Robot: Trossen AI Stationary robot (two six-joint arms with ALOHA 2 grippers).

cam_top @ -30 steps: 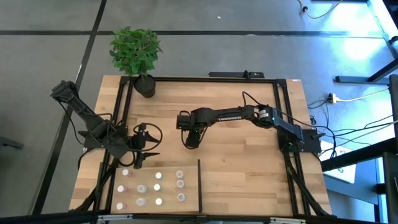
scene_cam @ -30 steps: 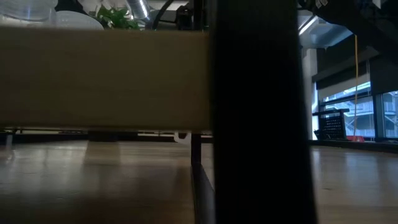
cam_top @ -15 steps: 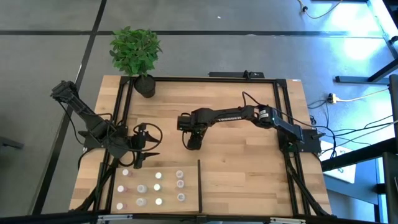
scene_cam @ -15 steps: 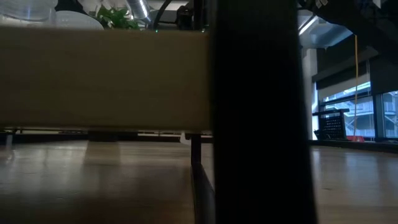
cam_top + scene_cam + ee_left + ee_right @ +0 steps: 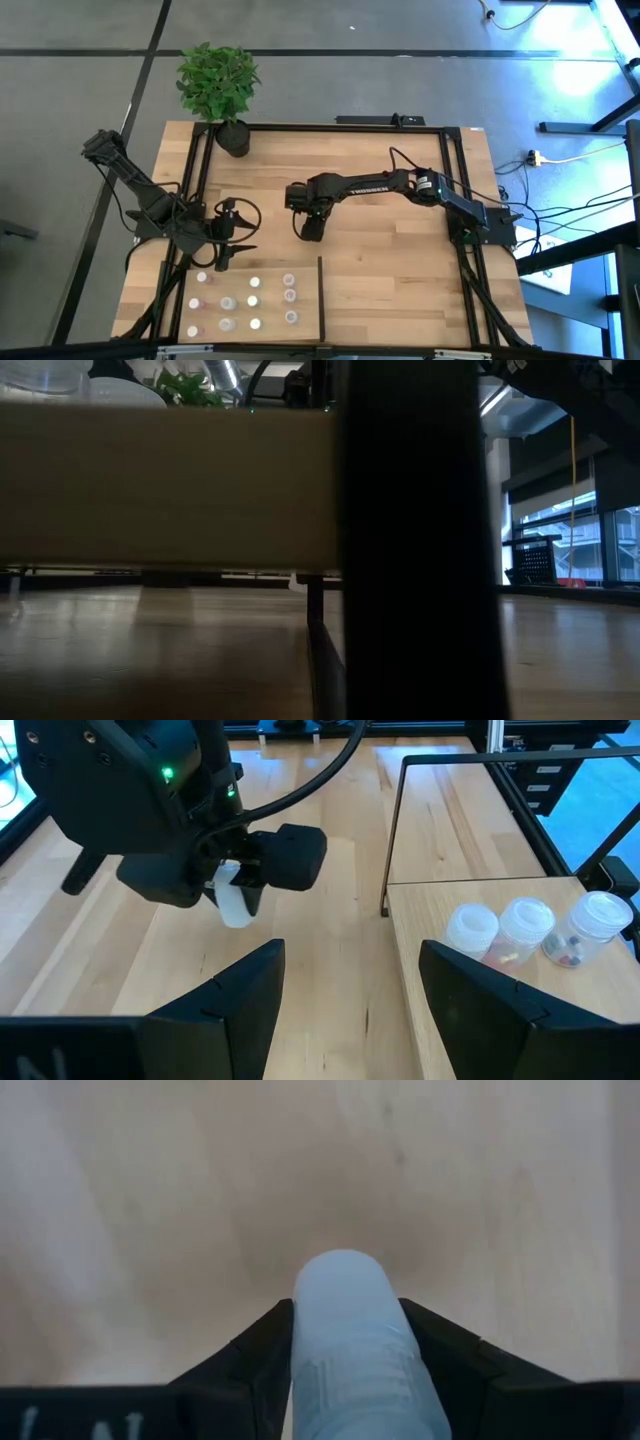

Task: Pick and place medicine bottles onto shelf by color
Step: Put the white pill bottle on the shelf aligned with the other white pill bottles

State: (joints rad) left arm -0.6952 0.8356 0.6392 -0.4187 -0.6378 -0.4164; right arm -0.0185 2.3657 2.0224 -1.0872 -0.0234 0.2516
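Note:
My right gripper [image 5: 311,226] stands over the middle of the table, pointing down, shut on a whitish medicine bottle [image 5: 232,902] that also fills the right wrist view [image 5: 350,1350]. My left gripper [image 5: 228,250] waits open at the table's left, just beyond the shelf [image 5: 305,305], its fingers [image 5: 240,995] with nothing between them. Several small medicine bottles [image 5: 252,300] stand upright on the shelf. Three of them show in the left wrist view [image 5: 525,925]. My right gripper pinches the bottle between its two fingers [image 5: 255,1355], which lie on its opposite sides [image 5: 300,1340]. The fingers come from above, pointing down. The bottle's lower end [image 5: 234,918] sticks out below the fingertips. Whether that end touches the tabletop, I cannot tell.
A potted plant [image 5: 222,90] stands at the table's far left corner. Black rails [image 5: 198,180] frame the table, and a black divider bar [image 5: 321,295] edges the shelf's right side. In the low view a pale beam [image 5: 170,485] and a black post [image 5: 410,540] block nearly everything.
My right gripper has tipped a little with the bottle still between its fingers, staying over the same spot. The left arm has kept still.

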